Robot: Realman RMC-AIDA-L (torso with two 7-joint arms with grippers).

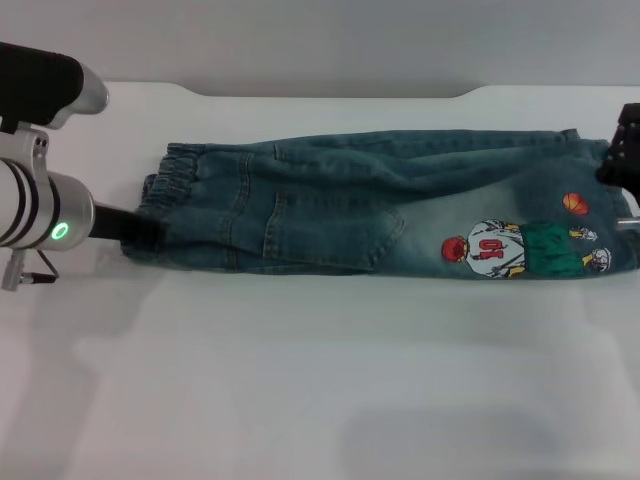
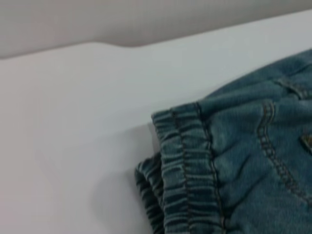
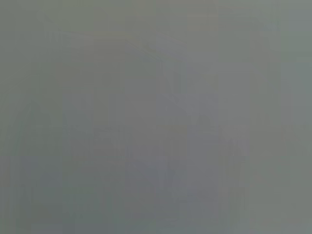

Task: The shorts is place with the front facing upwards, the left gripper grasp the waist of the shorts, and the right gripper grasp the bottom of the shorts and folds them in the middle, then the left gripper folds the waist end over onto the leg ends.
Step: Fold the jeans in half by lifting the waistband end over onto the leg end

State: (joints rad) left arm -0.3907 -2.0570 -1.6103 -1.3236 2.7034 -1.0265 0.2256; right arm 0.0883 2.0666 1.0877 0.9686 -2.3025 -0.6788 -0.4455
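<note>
The shorts (image 1: 380, 215), already folded lengthwise, lie across the white table (image 1: 300, 400), waist (image 1: 175, 190) toward the robot's left. Soft but thick denim, likely best pinched at the bunched elastic band. The left gripper (image 1: 140, 235) meets the waist, the right gripper (image 1: 625, 160) the leg ends (image 1: 610, 220); the left is nearly closed, the right shut

Lab-like: bare white table (image 1: 300, 400)
</note>
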